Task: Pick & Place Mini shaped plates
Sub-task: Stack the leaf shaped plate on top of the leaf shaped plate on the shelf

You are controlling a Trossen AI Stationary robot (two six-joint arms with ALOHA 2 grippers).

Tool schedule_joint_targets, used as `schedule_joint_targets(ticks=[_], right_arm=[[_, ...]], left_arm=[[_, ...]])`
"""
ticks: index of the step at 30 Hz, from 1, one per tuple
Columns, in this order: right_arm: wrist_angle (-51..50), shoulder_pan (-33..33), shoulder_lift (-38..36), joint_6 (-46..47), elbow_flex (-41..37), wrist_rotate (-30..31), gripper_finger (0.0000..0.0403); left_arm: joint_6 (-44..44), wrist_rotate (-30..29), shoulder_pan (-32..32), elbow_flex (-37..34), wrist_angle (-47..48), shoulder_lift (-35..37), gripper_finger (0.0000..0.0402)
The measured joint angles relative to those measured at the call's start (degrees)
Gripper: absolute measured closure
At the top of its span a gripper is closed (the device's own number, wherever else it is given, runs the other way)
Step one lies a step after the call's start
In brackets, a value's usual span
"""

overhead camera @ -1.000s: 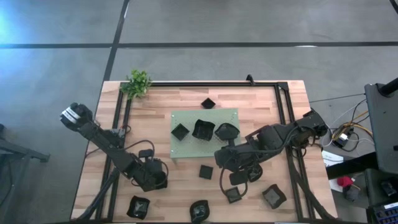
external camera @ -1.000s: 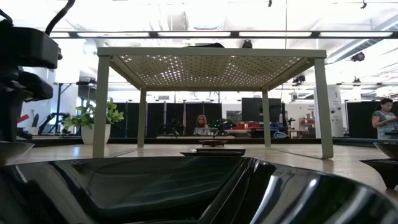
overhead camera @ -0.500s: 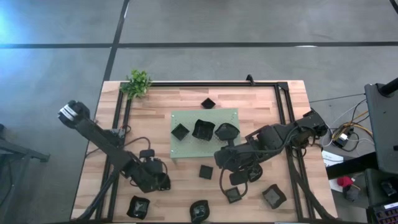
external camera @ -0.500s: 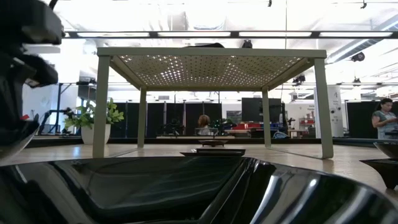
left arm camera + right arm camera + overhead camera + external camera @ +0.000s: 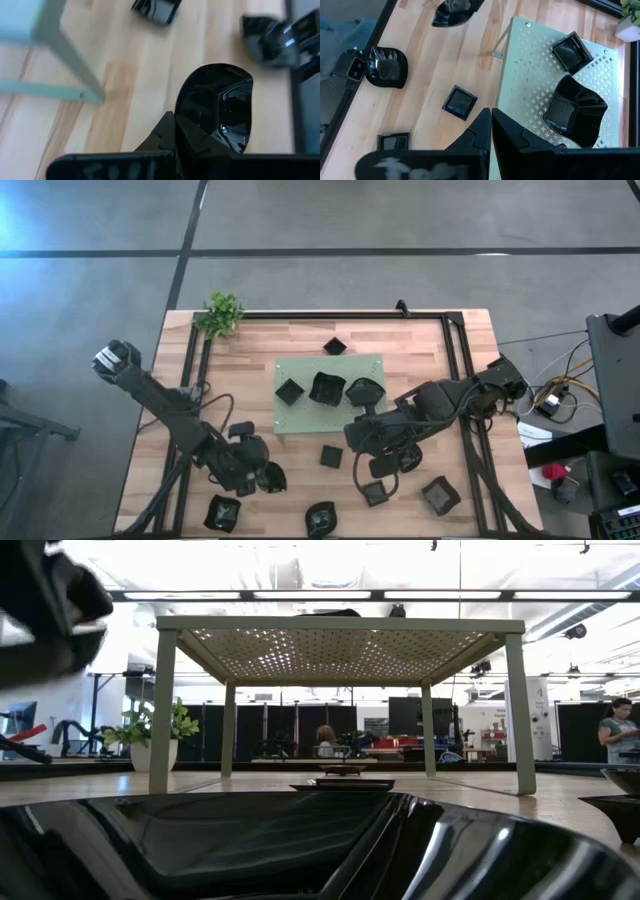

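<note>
Pinching plate [image 5: 220, 107] in left gripper [image 5: 175, 131]

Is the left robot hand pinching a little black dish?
Yes. The left gripper is shut on the rim of a glossy round black dish, seen in its wrist view.

three plates [image 5: 325, 389] on mat [image 5: 370, 363], plant [image 5: 221, 314] behind

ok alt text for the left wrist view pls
The left gripper is shut on the rim of a glossy black rounded mini plate over the light wood table. A pale green mat leg slants to one side, and two more black plates lie farther off.
</note>
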State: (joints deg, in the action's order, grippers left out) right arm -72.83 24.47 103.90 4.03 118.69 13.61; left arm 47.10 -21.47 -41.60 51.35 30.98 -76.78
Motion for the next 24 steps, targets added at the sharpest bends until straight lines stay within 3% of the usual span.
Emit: schedule_joint_targets(ticks=[7,10,20,24], right_arm=[[0.6,0.0,0.0,-1.7,-0.4,0.4,0.0392],[0.8,0.4,0.1,-2.9,-0.9,4.4,0.0392],[5.0,1.6,0.1,-3.1,-1.6,13.8,0.0392],[8.2,1.8,0.1,-4.5,-1.9,19.8,0.0392]], left_arm=[[-3.8,-8.1,0.0,6.0,-0.2,0.0,0.0401],[-7.1,-13.1,0.0,8.0,-0.2,0.0,0.0401],[-16.2,-40.8,0.0,10.1,-2.8,0.0,0.0401],[-17.6,-48.7,0.3,10.0,-3.1,0.0,0.0401]])
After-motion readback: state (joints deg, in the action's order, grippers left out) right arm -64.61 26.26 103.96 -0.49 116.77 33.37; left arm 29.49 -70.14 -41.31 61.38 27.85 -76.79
